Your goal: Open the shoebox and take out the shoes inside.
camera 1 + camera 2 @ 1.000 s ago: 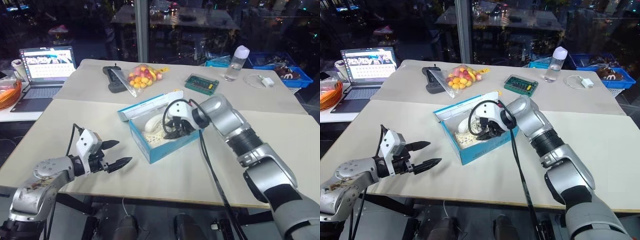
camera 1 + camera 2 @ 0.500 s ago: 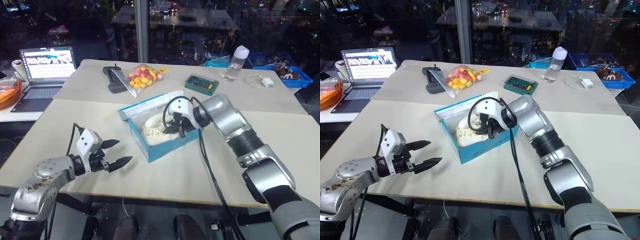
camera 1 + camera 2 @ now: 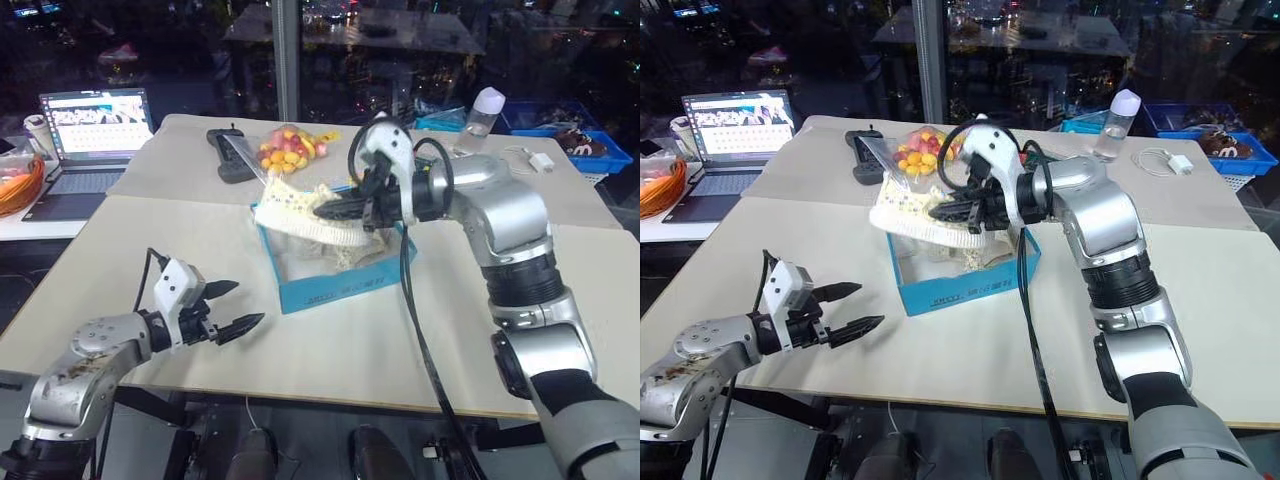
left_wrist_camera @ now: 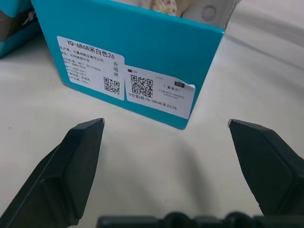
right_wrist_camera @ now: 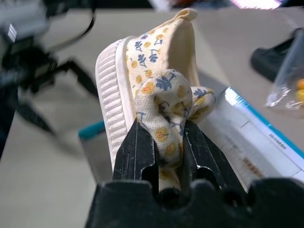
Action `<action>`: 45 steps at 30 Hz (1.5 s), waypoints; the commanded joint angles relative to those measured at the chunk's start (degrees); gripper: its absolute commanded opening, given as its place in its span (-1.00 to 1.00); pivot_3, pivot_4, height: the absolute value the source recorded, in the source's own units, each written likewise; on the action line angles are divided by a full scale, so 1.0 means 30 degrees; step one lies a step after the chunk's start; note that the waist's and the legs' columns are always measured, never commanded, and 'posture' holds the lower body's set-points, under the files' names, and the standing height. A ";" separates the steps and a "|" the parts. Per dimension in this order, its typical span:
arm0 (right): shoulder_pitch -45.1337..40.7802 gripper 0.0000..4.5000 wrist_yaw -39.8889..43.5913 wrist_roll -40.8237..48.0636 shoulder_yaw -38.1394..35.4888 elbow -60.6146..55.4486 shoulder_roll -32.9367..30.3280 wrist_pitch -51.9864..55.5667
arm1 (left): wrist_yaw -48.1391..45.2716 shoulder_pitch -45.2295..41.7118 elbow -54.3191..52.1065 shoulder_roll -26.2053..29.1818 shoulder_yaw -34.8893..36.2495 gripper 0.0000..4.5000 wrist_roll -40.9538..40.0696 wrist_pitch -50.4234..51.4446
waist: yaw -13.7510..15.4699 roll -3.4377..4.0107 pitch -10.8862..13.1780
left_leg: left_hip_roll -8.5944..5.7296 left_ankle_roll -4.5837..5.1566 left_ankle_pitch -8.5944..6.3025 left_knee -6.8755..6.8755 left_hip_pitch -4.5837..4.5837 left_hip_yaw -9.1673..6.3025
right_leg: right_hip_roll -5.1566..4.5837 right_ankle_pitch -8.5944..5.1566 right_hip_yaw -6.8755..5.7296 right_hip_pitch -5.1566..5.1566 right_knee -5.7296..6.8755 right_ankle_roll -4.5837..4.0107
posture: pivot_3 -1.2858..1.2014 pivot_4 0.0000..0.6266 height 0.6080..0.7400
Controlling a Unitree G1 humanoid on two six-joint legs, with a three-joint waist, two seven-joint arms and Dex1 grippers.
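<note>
Pale tabletop (image 3: 350,340), backed by dark night windows, is carrying everything we are working with. We are clamping our right gripper (image 5: 160,142) on the fabric collar of one shoe (image 3: 300,213), the two black fingers (image 5: 135,147) pinched tight on a bunched fold of flowered cloth, and we are holding that shoe in the air above the shoebox (image 3: 335,285), sole side turned away from the gripper and heel pointing toward our left. The shoebox is sitting open on the table directly beneath the shoe, its blue front wall facing our left gripper (image 3: 232,309), and something pale, probably the second shoe (image 3: 352,252), is lying inside it under the raised one. Our left gripper is waiting near the box's labelled corner (image 4: 128,85), jaws spread wide and holding nothing. To do this step well, we are judging that the grip on soft cloth is thin, so we should be carrying the shoe slowly and level, clearing the box rim fully before swinging sideways, and setting it down on bare table beside the shoebox, away from the bag of fruit (image 3: 287,152) behind it.
</note>
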 commanded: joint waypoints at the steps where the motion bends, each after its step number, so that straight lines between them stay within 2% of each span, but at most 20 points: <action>1: -0.1067 -0.86 -0.2557 0.0149 -0.2309 -0.0003 -0.0159 -0.0949 | -0.0082 -0.0341 -0.0149 -0.0029 0.0005 1.00 0.0028 -0.0397 | 0.0039 0.0001 0.0000 | 0.0000 0.0000 0.0000 0.0000 0.0000 -0.0001 | 0.0001 0.0002 -0.0001 0.0000 -0.0002 0.0006 | 0.03 -0.52 0.03; 5: -0.1564 -0.86 -0.4820 0.0237 -0.4211 0.0773 -0.0723 -0.1430 | -0.0082 -0.0293 -0.0219 -0.0032 0.0021 1.00 -0.0008 -0.0369 | 0.0016 0.0001 0.0001 | 0.0000 0.0001 0.0000 -0.0003 -0.0009 -0.0001 | 0.0001 0.0047 -0.0001 -0.0002 -0.0004 0.0110 | 0.03 -0.52 0.03; 7: -0.1351 -0.86 -0.5816 -0.0595 -0.4675 0.1207 -0.1799 -0.2493 | -0.0063 -0.0252 -0.0320 -0.0048 0.0051 1.00 -0.0057 -0.0336 | 0.0048 0.0001 0.0003 | 0.0000 0.0001 0.0000 -0.0004 -0.0009 0.0000 | 0.0001 0.0047 0.0001 -0.0002 -0.0004 0.0111 | 0.03 -0.52 0.03; 12: 0.2197 -0.86 -0.7553 -0.5768 -0.2023 0.2010 -0.6768 -0.7375 | -0.0222 -0.0245 -0.0867 -0.0169 0.0412 1.00 -0.0783 -0.0169 | 0.0490 0.0003 0.0009 | -0.0012 -0.0001 -0.0001 -0.0004 -0.0020 0.0002 | -0.0016 -0.0016 -0.0001 0.0041 -0.0117 0.0014 | 0.03 -0.52 0.03; 14: 0.3020 -0.86 -0.7729 -0.6281 -0.1816 0.2385 -0.7413 -0.8366 | -0.0248 -0.0225 -0.1096 -0.0107 0.0484 1.00 -0.0987 -0.0079 | 0.0472 0.0000 0.0008 | -0.0022 -0.0002 -0.0001 -0.0003 -0.0023 0.0046 | -0.0042 -0.0007 0.0019 0.0039 -0.0156 0.0021 | 0.03 -0.52 0.03; 17: 0.4737 -0.86 -0.7687 -0.8604 0.0020 0.3421 -0.8694 -0.9929 | -0.0266 -0.0470 -0.1165 0.0115 0.0639 1.00 -0.1141 0.0131 | 0.0045 0.0030 0.0026 | -0.0025 0.0003 0.0001 -0.0004 -0.0017 0.0090 | -0.0033 0.0034 0.0090 0.0018 -0.0155 0.0055 | 0.03 -0.52 0.03; 23: 0.6737 -0.86 -0.7493 -1.0641 0.2402 0.5718 -0.8603 -1.1546 | -0.0498 -0.1447 -0.1886 0.0844 0.0785 1.00 -0.1820 0.0710 | -0.0226 0.0048 0.0038 | -0.0027 0.0005 0.0003 -0.0004 0.0002 0.0086 | -0.0020 0.0078 0.0104 0.0023 -0.0141 0.0135 | 0.03 -0.52 0.03; 28: 0.7160 -0.86 -0.7276 -1.0376 0.2155 0.6777 -0.8245 -1.1747 | -0.0497 -0.1886 -0.3098 0.1550 0.1022 1.00 -0.2627 0.1388 | -0.0247 0.0050 0.0039 | -0.0045 0.0004 0.0004 -0.0002 0.0002 0.0082 | -0.0023 0.0096 0.0124 0.0040 -0.0142 0.0172 | 0.03 -0.52 0.03; 30: 0.7501 -0.47 -0.6698 -0.9391 0.1434 0.6233 -0.7957 -1.1166 | -0.0434 -0.1930 -0.3584 0.1888 0.1179 1.00 -0.2856 0.1596 | -0.0242 0.0049 0.0039 | -0.0044 0.0004 0.0004 -0.0002 0.0010 0.0079 | -0.0020 0.0106 0.0119 0.0048 -0.0142 0.0193 | 0.03 -0.52 0.03; 35: 0.7928 0.20 -0.5391 -0.8669 0.0621 0.4580 -0.8347 -1.0140 | -0.0426 -0.1562 -0.3933 0.2571 0.1752 1.00 -0.3001 0.1756 | -0.0306 0.0048 0.0038 | -0.0044 0.0005 0.0005 0.0000 0.0014 0.0070 | -0.0013 0.0111 0.0119 0.0057 -0.0141 0.0203 | 0.03 -0.52 0.03; 41: 0.7232 0.20 -0.0998 -0.5982 -0.0813 0.0640 -1.0236 -0.8118 | -0.0380 -0.1216 -0.3586 0.3139 0.2848 1.00 -0.3106 0.1795 | -0.0349 0.0056 0.0043 | -0.0043 0.0005 0.0004 -0.0001 0.0019 0.0065 | -0.0011 0.0107 0.0116 0.0054 -0.0137 0.0208 | 0.03 -0.52 0.03; 45: 0.4455 0.20 0.2091 -0.3178 -0.1108 -0.1093 -1.0217 -0.6720 | -0.0429 -0.1155 -0.3555 0.3087 0.2762 1.00 -0.2995 0.1694 | -0.0513 0.0066 0.0049 | -0.0043 0.0003 0.0004 -0.0001 0.0023 0.0071 | -0.0013 0.0065 0.0121 0.0048 -0.0138 0.0133 | 0.03 -0.52 0.03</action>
